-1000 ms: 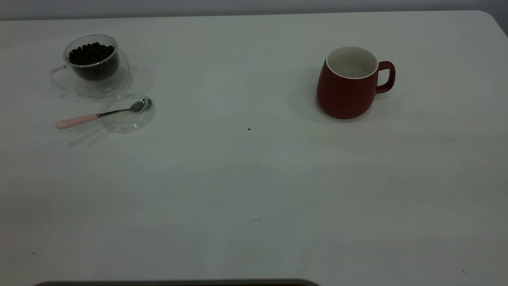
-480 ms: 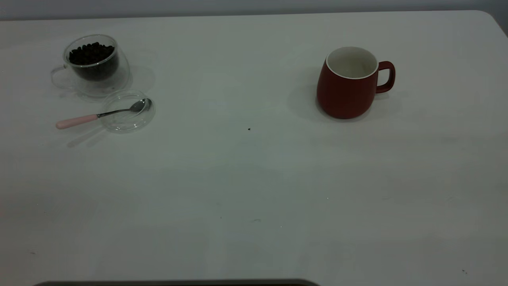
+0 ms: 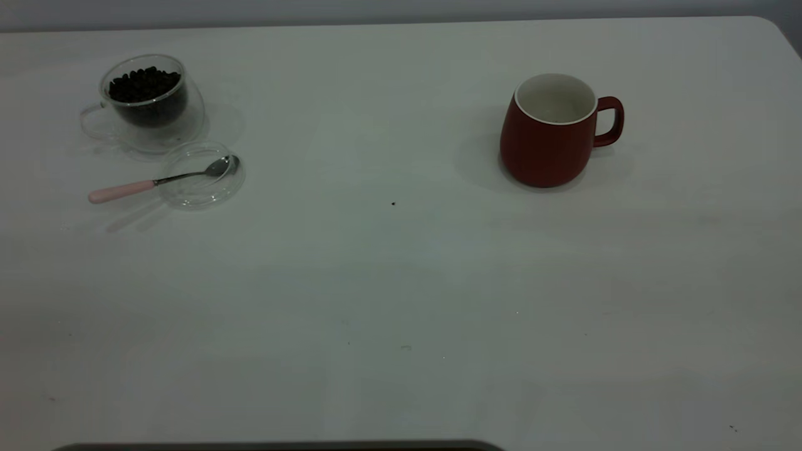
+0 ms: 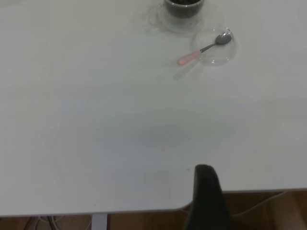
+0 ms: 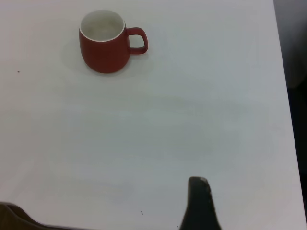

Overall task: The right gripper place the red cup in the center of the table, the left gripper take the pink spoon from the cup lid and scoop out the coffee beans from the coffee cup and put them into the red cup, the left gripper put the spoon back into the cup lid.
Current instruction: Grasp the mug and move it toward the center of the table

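The red cup point(image 3: 551, 134) stands upright on the right side of the table point(image 3: 401, 282), handle to the right, its white inside bare; the right wrist view shows the cup point(image 5: 104, 42) too. At far left the coffee cup point(image 3: 147, 100) holds the coffee beans point(image 3: 144, 83). Just in front of it lies the cup lid point(image 3: 200, 175), with the pink spoon point(image 3: 122, 190) resting bowl-in-lid and its handle sticking out left. The left gripper point(image 4: 206, 191) hangs over the table's near edge, far from the spoon point(image 4: 192, 57). The right gripper point(image 5: 199, 201) is likewise well back from the red cup.
A tiny dark speck point(image 3: 393, 203) lies near the table's middle. The table's rounded corner point(image 3: 777, 28) is at the far right. A dark strip point(image 3: 276, 446) runs along the near edge.
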Motion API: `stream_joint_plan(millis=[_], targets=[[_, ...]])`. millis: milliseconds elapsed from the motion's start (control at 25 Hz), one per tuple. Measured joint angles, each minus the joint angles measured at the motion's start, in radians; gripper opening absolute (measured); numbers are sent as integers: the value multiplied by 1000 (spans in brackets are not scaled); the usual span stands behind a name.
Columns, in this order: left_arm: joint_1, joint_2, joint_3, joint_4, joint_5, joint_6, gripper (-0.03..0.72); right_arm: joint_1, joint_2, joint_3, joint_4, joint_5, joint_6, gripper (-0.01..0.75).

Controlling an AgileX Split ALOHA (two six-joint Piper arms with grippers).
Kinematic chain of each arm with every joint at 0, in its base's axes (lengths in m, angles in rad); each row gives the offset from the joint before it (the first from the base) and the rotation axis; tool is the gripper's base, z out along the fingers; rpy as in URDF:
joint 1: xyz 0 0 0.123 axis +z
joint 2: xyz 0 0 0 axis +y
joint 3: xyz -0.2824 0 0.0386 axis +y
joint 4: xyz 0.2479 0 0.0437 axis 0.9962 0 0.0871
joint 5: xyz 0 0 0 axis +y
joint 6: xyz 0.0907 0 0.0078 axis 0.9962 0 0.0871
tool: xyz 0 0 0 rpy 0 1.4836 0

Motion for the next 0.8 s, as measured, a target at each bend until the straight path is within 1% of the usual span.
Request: stream_joint_plan(millis=[200, 360, 520, 640, 800], targets=[[0, 0, 0, 0, 0, 0, 575, 0, 1, -3, 0, -2, 0, 591], [0, 0, 0, 0, 0, 0, 575, 0, 83, -82, 1, -8, 22, 591], [0, 0, 0, 0, 0, 0, 575, 0, 312, -190, 5, -57, -14, 591], [0, 0, 0, 0, 0, 0, 575, 0, 545, -264, 21, -95, -85, 591], [0, 0, 0, 0, 0, 0, 575, 0, 883, -339, 74, -185, -187, 591]])
